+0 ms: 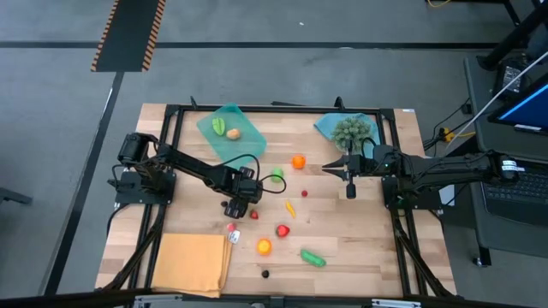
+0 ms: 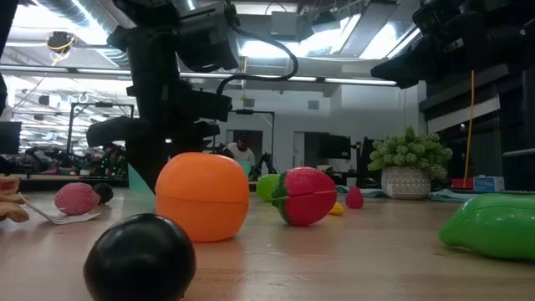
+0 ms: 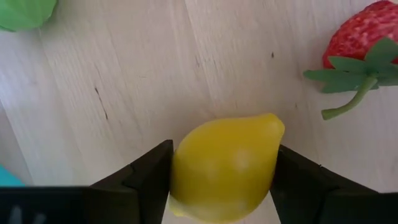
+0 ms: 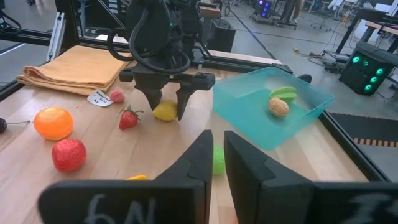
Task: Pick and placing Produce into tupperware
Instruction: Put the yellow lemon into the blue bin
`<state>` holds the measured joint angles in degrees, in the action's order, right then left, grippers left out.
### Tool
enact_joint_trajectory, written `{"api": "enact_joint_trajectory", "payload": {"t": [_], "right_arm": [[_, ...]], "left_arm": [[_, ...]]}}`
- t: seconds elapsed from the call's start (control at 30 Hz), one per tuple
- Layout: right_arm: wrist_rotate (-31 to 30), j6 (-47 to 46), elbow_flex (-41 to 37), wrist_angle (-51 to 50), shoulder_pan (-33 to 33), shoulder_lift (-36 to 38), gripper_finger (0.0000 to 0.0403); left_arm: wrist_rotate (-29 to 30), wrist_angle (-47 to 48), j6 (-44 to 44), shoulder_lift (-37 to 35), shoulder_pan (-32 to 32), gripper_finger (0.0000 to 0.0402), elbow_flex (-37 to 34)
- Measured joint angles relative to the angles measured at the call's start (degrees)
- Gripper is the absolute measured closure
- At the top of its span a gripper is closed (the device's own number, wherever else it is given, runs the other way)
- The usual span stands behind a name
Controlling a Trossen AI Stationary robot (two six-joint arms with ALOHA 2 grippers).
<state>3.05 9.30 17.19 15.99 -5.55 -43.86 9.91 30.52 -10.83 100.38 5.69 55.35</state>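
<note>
A small white tag [image 4: 99, 98] lay beside the orange cloth [image 4: 74, 68], its print too small to read. The left gripper [image 4: 165, 107] reached down at mid-table, fingers astride a yellow lemon [image 3: 224, 165], seemingly touching it. The right gripper [image 4: 214, 158] hovered near the bushy cluster [image 1: 353, 130], fingers together. The teal tupperware [image 4: 249, 127], at the table's far edge, held a green piece [image 4: 283, 93] and a tan one [image 4: 278, 107].

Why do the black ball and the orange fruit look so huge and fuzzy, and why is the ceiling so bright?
In the low view the dark ball and orange fruit sit nearest the lens, so they loom large and soft; the ceiling lights behind glare white. In the left wrist view the lemon between the jaws is close and slightly soft too.
</note>
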Motion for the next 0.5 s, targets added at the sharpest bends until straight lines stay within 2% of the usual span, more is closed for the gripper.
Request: {"api": "enact_joint_trajectory", "payload": {"t": [0.27,0.5], "right_arm": [[0.0,0.0,0.0,0.0,0.0,0.0,0.0360],[0.0,0.0,0.0,0.0,0.0,0.0,0.0360]], "left_arm": [[1.0,-0.1,6.4,0.0,0.0,0.0181,0.0],[1.5,1.0,7.5,-0.3,-0.2,0.0184,0.7]]}}
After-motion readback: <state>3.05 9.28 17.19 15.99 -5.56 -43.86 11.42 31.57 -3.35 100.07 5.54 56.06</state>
